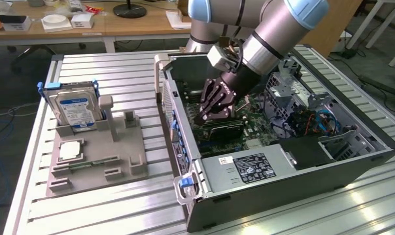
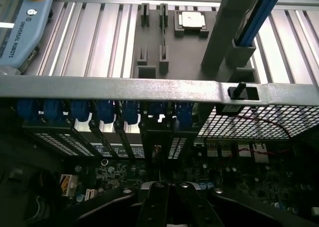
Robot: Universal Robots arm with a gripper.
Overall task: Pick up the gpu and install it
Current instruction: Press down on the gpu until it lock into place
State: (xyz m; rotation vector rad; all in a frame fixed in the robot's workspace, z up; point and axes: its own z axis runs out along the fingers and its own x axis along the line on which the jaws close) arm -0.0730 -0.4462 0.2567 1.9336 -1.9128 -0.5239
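My gripper (image 1: 207, 116) reaches down into the open computer case (image 1: 276, 191), just over the motherboard (image 1: 253, 129). Its fingers are shut on the top edge of the gpu (image 1: 222, 130), a thin dark card that stands on edge right above the board. In the wrist view the gripper (image 2: 167, 207) has its fingers pressed together, and the gpu (image 2: 157, 147) runs from them toward the row of rear slots with blue clips (image 2: 99, 110). The card's lower edge is hidden, so I cannot tell whether it sits in its slot.
A grey parts tray (image 1: 129, 169) lies to the exterior view's left of the case, holding a silver hard drive (image 1: 76, 110), a square chip (image 1: 72, 151) and a green memory stick (image 1: 93, 163). The power supply (image 1: 250, 169) and the case's side wall (image 1: 174, 132) stand clear of the gripper.
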